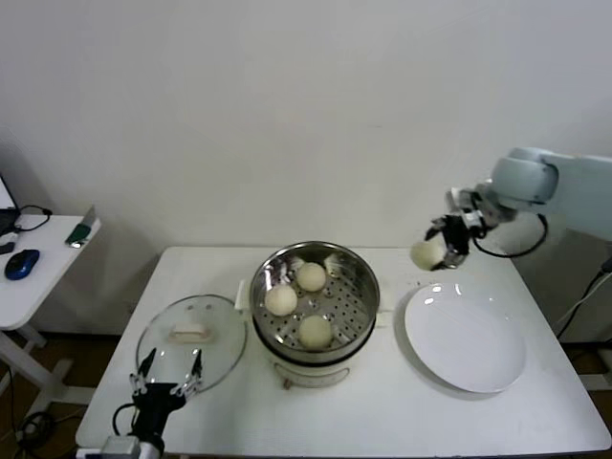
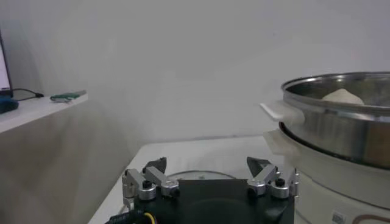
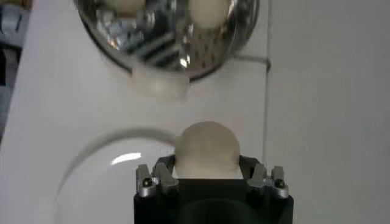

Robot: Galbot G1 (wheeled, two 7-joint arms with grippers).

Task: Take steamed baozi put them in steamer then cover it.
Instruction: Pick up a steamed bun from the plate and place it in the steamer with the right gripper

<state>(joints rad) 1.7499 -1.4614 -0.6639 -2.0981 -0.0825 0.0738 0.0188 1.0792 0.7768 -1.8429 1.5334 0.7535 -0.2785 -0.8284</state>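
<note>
Three steamed baozi (image 1: 310,276) lie in the shiny steamer (image 1: 368,277) at the table's middle. A fourth baozi (image 1: 426,253) hangs in the air above the table between the steamer and the white plate (image 1: 466,338), with my right gripper (image 1: 440,247) shut on it. The right wrist view shows this baozi (image 3: 207,143) between the jaws, the steamer (image 3: 158,42) beyond it and the plate (image 3: 103,176) below. The glass cover (image 1: 191,339) lies flat to the left of the steamer. My left gripper (image 1: 167,371) stands open over the cover's near edge, holding nothing.
The left wrist view shows the steamer's wall (image 2: 341,125) close by, with the cover (image 2: 201,175) low ahead of the open left gripper (image 2: 207,165). A white side table (image 1: 38,277) at far left carries a blue mouse (image 1: 21,263). A wall stands right behind the table.
</note>
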